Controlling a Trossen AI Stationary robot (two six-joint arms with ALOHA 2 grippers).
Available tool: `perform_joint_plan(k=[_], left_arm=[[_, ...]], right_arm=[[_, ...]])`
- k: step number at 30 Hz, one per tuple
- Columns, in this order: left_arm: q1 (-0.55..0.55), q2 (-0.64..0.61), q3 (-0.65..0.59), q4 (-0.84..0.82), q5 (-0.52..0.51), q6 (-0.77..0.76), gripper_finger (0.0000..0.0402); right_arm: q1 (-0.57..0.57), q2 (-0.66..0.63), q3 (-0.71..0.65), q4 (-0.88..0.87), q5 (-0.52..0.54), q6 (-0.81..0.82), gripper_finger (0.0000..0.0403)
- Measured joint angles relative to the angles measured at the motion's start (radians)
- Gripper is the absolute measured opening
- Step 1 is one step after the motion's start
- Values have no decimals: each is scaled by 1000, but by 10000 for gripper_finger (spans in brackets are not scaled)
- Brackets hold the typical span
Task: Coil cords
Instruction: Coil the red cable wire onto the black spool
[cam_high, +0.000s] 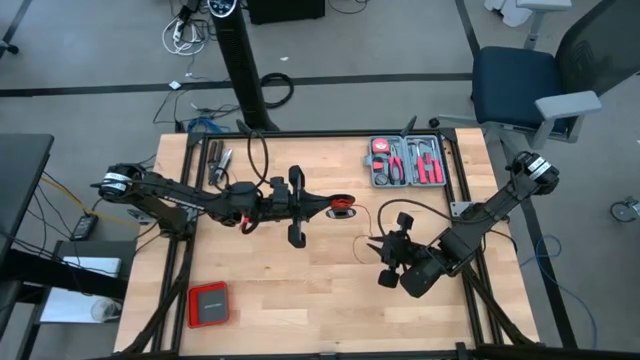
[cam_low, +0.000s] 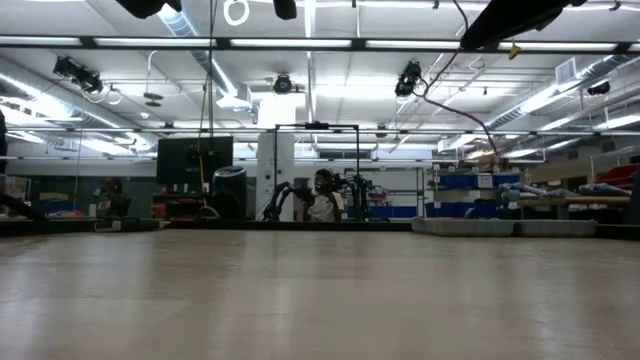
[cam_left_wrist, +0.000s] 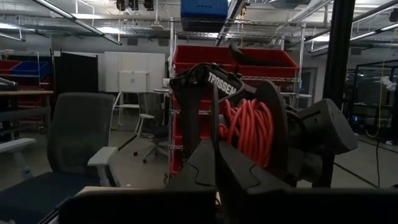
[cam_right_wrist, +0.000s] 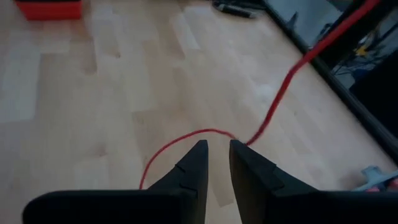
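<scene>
Over at nine o'clock, the left arm reaches across the worktop, and the left tool sits near the centre, fingers pressed fully together, pinching the coiled bundle of the red cord at its tip. From that bundle the cord runs off toward three o'clock in a thin loop. At about four o'clock, the right tool hovers well above the wood, fingers a narrow gap apart, gripping nothing; a loose strand of cord curves just past the tips.
</scene>
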Motion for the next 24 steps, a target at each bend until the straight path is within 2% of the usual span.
perform_joint_plan(k=[6,17,24], left_arm=[[0,0,0,-3,-1,0,3],[0,0,0,-4,-4,0,3],[0,0,0,-5,-5,0,3]], right_arm=[[-2,-6,0,-42,-19,59,61],[-33,-6,0,68,6,-62,59],[-28,-6,0,62,36,-76,59]])
